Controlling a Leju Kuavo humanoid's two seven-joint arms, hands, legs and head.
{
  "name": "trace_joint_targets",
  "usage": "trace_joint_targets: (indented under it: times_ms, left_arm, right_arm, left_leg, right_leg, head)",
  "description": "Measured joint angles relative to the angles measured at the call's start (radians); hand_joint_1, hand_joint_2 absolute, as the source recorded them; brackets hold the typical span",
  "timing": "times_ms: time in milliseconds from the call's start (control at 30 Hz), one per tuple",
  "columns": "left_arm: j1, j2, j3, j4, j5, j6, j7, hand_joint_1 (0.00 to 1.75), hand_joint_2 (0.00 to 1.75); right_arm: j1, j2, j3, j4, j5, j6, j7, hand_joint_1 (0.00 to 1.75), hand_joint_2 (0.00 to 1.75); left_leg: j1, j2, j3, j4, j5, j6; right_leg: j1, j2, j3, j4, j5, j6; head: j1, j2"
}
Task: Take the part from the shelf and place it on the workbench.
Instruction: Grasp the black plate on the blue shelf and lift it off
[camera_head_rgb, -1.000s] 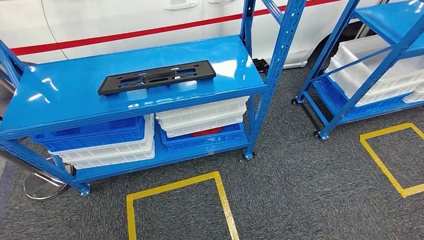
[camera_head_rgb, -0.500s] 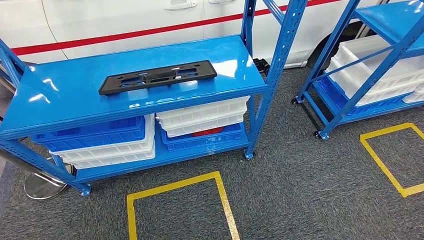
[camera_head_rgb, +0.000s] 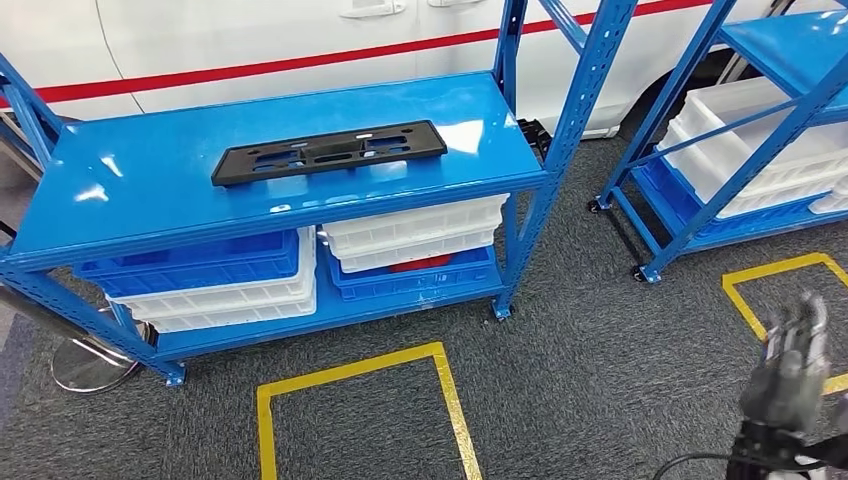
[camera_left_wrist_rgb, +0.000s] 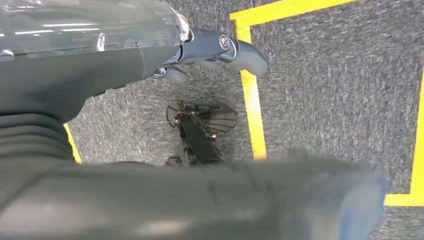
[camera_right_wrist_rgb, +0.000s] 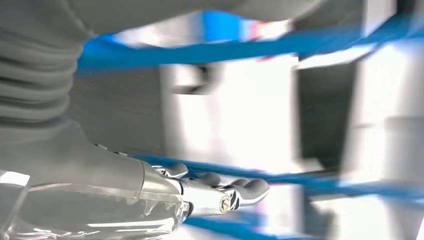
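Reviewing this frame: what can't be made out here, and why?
- Right hand, head view: motion-blurred, low by the picture's edge; finger pose unclear.
- Right wrist view: the shelf behind the hand is smeared by blur.
- Red item under the white crates, head view: mostly hidden.
- Carpet, left wrist view: partly covered by the arm.

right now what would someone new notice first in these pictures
A long black part lies flat on the bright blue shelf, with white and blue bins stacked underneath. A yellow taped square marks the grey carpet in front, and the right robot hand shows blurred at the lower right.
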Motion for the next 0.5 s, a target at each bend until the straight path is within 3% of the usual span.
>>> trace_joint_targets:
  times_ms: [67,133,200,300,367,433,467,500]
  left_arm:
    - [0.001,-0.005,0.0,0.0,-0.004,0.004,-0.003,0.0,0.0]
    - [-0.003,-0.008,0.0,0.0,-0.006,0.008,-0.005,0.0,0.0]
    - [-0.004,-0.011,0.0,0.0,-0.009,0.009,0.008,0.0,0.0]
    - [-0.003,-0.017,-0.001,0.001,-0.014,0.008,0.049,0.0,0.0]
    - [-0.003,-0.019,-0.001,0.003,-0.015,0.012,0.07,0.0,0.0]
    - [-0.002,-0.02,-0.001,0.004,-0.014,0.018,0.084,0.0,0.0]
    - [0.0,-0.021,-0.001,0.006,-0.013,0.021,0.089,0.0,0.0]
    - [0.003,-0.021,-0.001,0.007,-0.012,0.024,0.092,0.0,0.0]
  right_arm:
    - [0.004,0.007,0.027,-0.211,0.095,-0.013,0.011,0.0,0.0]
    - [0.0,0.009,0.079,-0.363,0.197,-0.028,0.037,0.0,0.0]
    - [-0.014,0.007,0.144,-0.455,0.27,-0.052,0.062,0.0,0.0]
    - [-0.057,-0.01,0.243,-0.525,0.319,-0.08,0.094,0.0,0.0]
    - [-0.081,-0.022,0.294,-0.544,0.335,-0.091,0.11,0.0,0.0]
    - [-0.096,-0.032,0.337,-0.553,0.345,-0.097,0.12,0.0,0.0]
    - [-0.102,-0.037,0.354,-0.556,0.349,-0.099,0.125,0.0,0.0]
    - [-0.105,-0.042,0.369,-0.558,0.353,-0.102,0.128,0.0,0.0]
  left_leg:
    - [0.006,-0.009,0.006,0.008,-0.011,-0.015]
    - [0.008,-0.017,0.004,0.019,-0.022,-0.032]
    - [0.007,-0.025,-0.005,0.023,-0.024,-0.046]
    - [0.012,-0.027,-0.015,0.043,-0.039,-0.059]
    - [0.012,-0.024,-0.062,0.141,-0.088,-0.06]
    - [0.011,-0.023,-0.136,0.275,-0.138,-0.058]
    - [0.009,-0.023,-0.16,0.313,-0.142,-0.055]
    - [0.008,-0.023,-0.166,0.314,-0.126,-0.051]
  right_leg:
    - [-0.003,0.008,0.055,-0.12,0.073,0.002]
    - [-0.002,0.028,0.103,-0.222,0.105,-0.005]
    - [0.003,0.037,0.107,-0.238,0.094,-0.024]
    - [0.006,0.026,0.106,-0.24,0.092,-0.051]
    - [0.009,0.013,0.109,-0.243,0.091,-0.064]
    - [0.018,-0.001,0.11,-0.242,0.087,-0.073]
    - [0.023,-0.008,0.112,-0.242,0.085,-0.076]
    - [0.027,-0.014,0.115,-0.242,0.083,-0.079]
  head:
    - [0.0,0.0]
    - [0.001,0.0]
    - [0.001,0.0]
    - [0.0,0.0]
    - [-0.001,0.0]
    - [-0.001,0.0]
    - [-0.001,0.0]
    - [-0.001,0.0]
